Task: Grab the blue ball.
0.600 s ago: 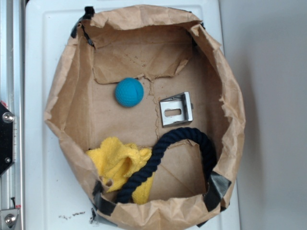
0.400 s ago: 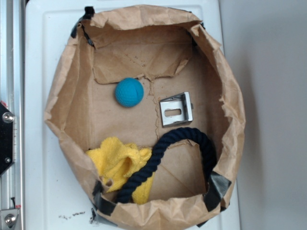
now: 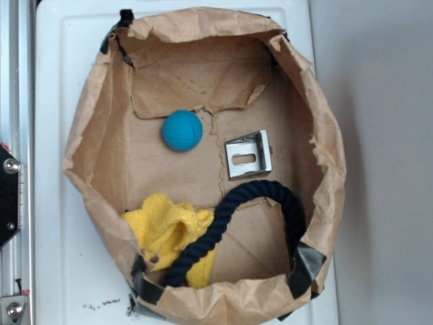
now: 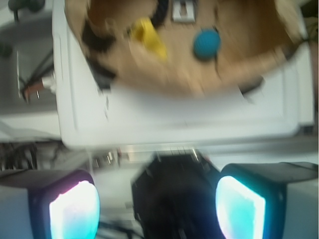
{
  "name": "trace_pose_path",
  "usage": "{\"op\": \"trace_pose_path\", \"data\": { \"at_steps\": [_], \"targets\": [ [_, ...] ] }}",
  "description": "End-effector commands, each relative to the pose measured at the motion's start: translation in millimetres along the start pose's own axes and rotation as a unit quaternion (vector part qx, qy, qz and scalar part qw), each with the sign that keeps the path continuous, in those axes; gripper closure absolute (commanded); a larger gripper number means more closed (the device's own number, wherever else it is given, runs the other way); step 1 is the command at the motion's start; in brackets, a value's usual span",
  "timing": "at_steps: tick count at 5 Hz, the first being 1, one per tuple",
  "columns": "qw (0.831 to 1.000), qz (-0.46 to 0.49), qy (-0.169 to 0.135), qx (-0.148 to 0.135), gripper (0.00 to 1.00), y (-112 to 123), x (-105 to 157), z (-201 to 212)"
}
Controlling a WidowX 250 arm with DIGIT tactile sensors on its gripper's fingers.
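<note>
1. Glowing pads frame the bottom of the wrist view: the gripper (image 4: 157,204) has its two fingers set wide apart with nothing between them, so it is open and empty, touching nothing.
2. It hangs outside the paper bag (image 3: 95,101), off beyond the edge of the white tray (image 4: 149,124); the overhead view does not show the arm at all.
3. Judging by that, we're at the very start, the approach step, with the grab not yet begun.
4. Target spotted: the blue ball (image 3: 182,130) sits on the bag's floor, towards the back, clear of everything.
5. Its neighbours: the metal bracket (image 3: 248,154) near it, the navy rope (image 3: 230,217) and yellow cloth (image 3: 166,227) well apart.
6. Next call: travel over the bag's rim, centre above the ball, descend straight, then close.
</note>
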State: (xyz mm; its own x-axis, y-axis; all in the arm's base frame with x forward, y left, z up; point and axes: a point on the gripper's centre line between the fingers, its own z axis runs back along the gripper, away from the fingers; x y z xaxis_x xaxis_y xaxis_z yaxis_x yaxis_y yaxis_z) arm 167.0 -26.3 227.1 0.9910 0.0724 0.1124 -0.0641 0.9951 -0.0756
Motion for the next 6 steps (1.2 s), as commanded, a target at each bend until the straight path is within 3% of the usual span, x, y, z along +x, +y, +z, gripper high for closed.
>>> {"op": "trace_pose_path", "data": {
  "at_steps": [1, 2, 3, 4, 6],
  "targets": [
    [0.999, 0.004, -0.034, -0.001, 0.00, -3, 99, -34],
    [0.998, -0.028, -0.054, -0.021, 0.00, 19, 124, -43],
    [0.997, -0.049, -0.025, -0.050, 0.00, 43, 126, -61],
    [0.995, -0.081, -0.024, -0.045, 0.00, 62, 118, -65],
    [0.997, -0.075, -0.030, 0.008, 0.00, 86, 106, -101]
  ]
}}
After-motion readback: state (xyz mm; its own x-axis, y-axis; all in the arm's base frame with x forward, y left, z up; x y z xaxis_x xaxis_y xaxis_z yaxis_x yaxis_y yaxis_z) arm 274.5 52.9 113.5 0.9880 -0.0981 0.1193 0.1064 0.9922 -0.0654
